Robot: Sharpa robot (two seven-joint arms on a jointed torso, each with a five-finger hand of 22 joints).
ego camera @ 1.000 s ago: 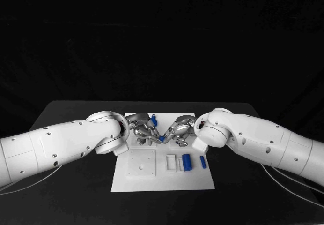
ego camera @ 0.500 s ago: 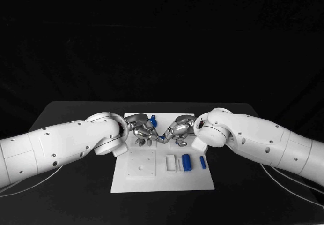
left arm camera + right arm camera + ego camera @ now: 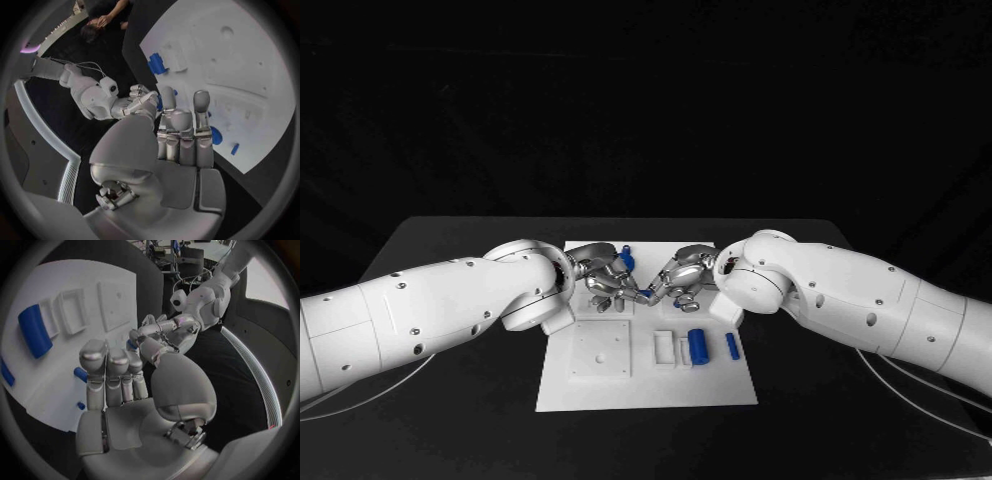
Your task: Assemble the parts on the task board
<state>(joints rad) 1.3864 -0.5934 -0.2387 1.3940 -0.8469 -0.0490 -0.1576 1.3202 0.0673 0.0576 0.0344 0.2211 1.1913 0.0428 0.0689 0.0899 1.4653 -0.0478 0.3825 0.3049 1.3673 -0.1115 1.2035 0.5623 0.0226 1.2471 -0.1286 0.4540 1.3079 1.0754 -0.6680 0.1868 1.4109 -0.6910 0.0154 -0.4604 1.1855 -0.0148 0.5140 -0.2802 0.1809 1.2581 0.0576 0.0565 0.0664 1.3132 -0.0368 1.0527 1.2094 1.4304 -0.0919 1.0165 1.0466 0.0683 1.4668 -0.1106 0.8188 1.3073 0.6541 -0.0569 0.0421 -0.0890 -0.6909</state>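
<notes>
A: Task board (image 3: pixel 646 395) status, near end?
B: Two blue parts (image 3: pixel 700 347) lie on the board.
A: Hands?
B: Left hand (image 3: pixel 604 278) and right hand (image 3: pixel 684 279) meet fingertip to fingertip over the far half, jointly pinching a small blue part (image 3: pixel 646 294).

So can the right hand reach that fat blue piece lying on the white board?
Probably yes. The fat blue piece lies uncovered on the task board, just nearer the robot than the right hand, though that hand seems busy with a small blue part between both hands.
</notes>
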